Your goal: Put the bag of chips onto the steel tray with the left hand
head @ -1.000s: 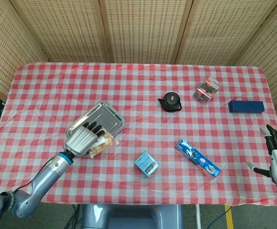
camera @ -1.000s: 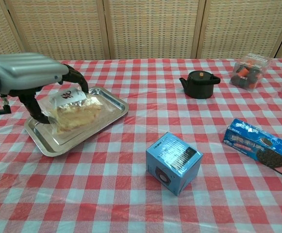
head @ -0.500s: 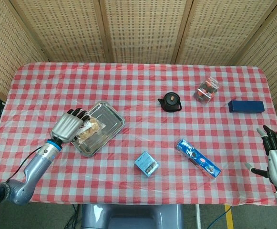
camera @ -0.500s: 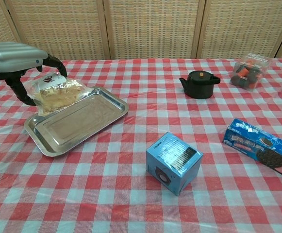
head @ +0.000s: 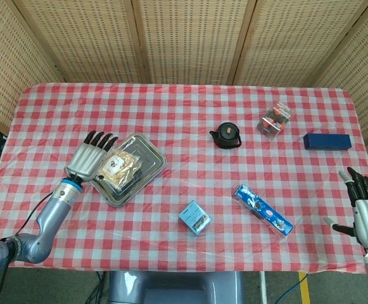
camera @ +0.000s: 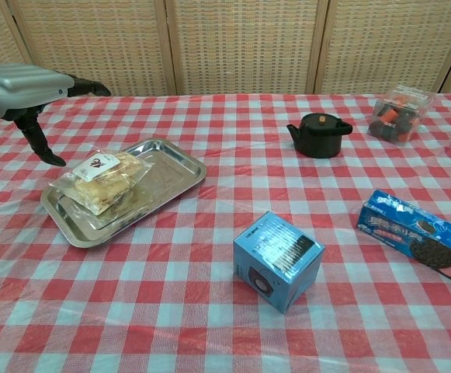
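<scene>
Two robot hands appear over a red-checked tablecloth [head: 190, 126]. At far left, the left hand [head: 88, 159] hovers with fingers spread, holding nothing, just left of the steel tray [camera: 175, 171]. On that tray lies the bag of chips [camera: 101, 179], released. To the right sit a blue box [camera: 278, 260], a black teapot [camera: 319, 134] and a cookie package [camera: 415, 237]. Near right, the right hand [head: 367, 218] is splayed and empty.

Checkered table [head: 184, 120] with steel tray [head: 147, 166], teapot [head: 227, 135], 4 boxes.

The bag of chips [head: 118, 168] lies on the steel tray [head: 147, 163], left of the teapot [head: 227, 135].
</scene>
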